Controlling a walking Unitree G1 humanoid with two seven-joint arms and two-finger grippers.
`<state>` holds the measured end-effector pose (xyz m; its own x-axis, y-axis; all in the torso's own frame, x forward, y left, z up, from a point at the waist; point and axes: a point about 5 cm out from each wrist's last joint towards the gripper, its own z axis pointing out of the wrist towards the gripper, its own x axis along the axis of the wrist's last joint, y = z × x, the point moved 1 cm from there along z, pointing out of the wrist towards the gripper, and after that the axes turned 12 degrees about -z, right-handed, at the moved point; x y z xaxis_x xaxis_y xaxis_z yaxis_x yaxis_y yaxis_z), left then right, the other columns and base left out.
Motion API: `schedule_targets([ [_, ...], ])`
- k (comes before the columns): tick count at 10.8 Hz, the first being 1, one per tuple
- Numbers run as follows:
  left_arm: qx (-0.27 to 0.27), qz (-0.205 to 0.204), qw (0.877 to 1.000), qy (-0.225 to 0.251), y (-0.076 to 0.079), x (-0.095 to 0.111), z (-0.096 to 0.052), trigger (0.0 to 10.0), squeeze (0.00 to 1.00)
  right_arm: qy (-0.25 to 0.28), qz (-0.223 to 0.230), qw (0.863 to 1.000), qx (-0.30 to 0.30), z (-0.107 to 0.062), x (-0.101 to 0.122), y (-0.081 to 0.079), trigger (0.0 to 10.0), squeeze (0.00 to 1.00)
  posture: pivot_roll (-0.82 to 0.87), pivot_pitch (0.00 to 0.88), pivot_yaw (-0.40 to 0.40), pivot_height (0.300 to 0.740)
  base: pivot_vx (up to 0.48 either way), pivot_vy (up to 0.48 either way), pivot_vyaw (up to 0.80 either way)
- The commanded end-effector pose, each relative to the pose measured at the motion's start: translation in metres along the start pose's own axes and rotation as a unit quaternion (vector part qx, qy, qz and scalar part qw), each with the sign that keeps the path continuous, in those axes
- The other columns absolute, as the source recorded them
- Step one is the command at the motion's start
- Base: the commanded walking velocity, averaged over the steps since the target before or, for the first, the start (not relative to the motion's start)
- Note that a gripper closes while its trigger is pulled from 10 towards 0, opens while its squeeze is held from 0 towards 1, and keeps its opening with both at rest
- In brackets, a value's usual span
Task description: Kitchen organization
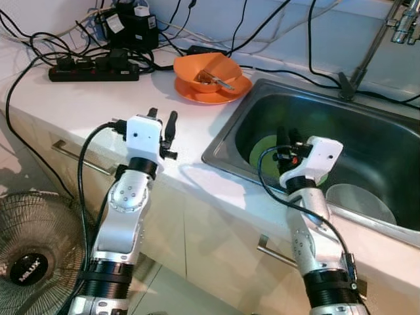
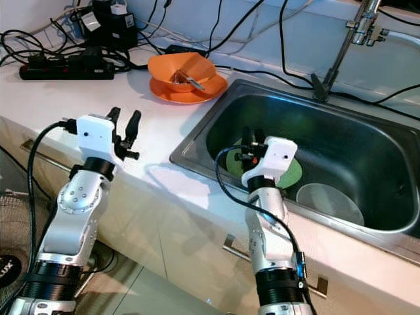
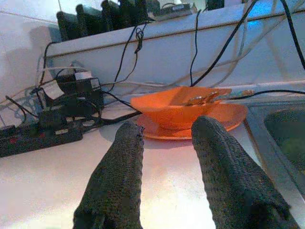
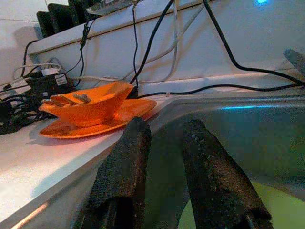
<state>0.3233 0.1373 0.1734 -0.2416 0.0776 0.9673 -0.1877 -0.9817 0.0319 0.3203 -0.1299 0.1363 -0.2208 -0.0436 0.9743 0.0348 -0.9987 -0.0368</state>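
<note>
Home kitchen, as shown by a stainless sink (image 1: 367, 216) set into a white countertop (image 1: 98, 98), w/ a tap (image 2: 354, 33) at the back. A green plate (image 2: 289, 176) and a clear bowl (image 1: 361, 203) are seen in the basin; an orange bowl (image 1: 207, 71) on an orange plate (image 1: 190, 92) is set beside it. Cabinet fronts w/ a metal handle (image 1: 72, 157) are seen below. A power strip (image 1: 92, 69) w/ cables and a floor fan (image 1: 33, 262) are also seen.
</note>
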Motion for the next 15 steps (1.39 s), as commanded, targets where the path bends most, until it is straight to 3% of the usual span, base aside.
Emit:
schedule_targets([
  [1, -0.007, -0.004, 1.000, -0.004, 0.004, 0.001, 0.004, 10.0, 0.00, 0.012, -0.003, 1.000, -0.001, 0.003, 0.008, 0.002, 10.0, 0.00, 0.07, 0.031, -0.049, 0.740, 0.000, 0.000, 0.00],
  [4, 0.008, -0.003, 1.000, -0.003, -0.003, 0.002, 0.008, 10.0, 0.00, 0.008, 0.004, 1.000, -0.003, 0.013, 0.009, 0.003, 10.0, 0.00, 0.09, 0.019, -0.059, 0.740, 0.000, 0.106, -0.27],
  [12, 0.011, -0.004, 1.000, -0.001, -0.002, 0.003, 0.009, 10.0, 0.00, 0.009, 0.005, 1.000, 0.001, 0.014, 0.010, 0.002, 10.0, 0.00, 0.08, 0.035, -0.063, 0.740, 0.000, 0.380, -0.10],
  [15, 0.011, -0.004, 1.000, -0.006, -0.002, 0.001, 0.008, 10.0, 0.00, 0.001, 0.005, 1.000, 0.002, 0.013, 0.007, 0.001, 10.0, 0.00, 0.08, 0.037, -0.063, 0.740, 0.000, 0.480, -0.53],
])
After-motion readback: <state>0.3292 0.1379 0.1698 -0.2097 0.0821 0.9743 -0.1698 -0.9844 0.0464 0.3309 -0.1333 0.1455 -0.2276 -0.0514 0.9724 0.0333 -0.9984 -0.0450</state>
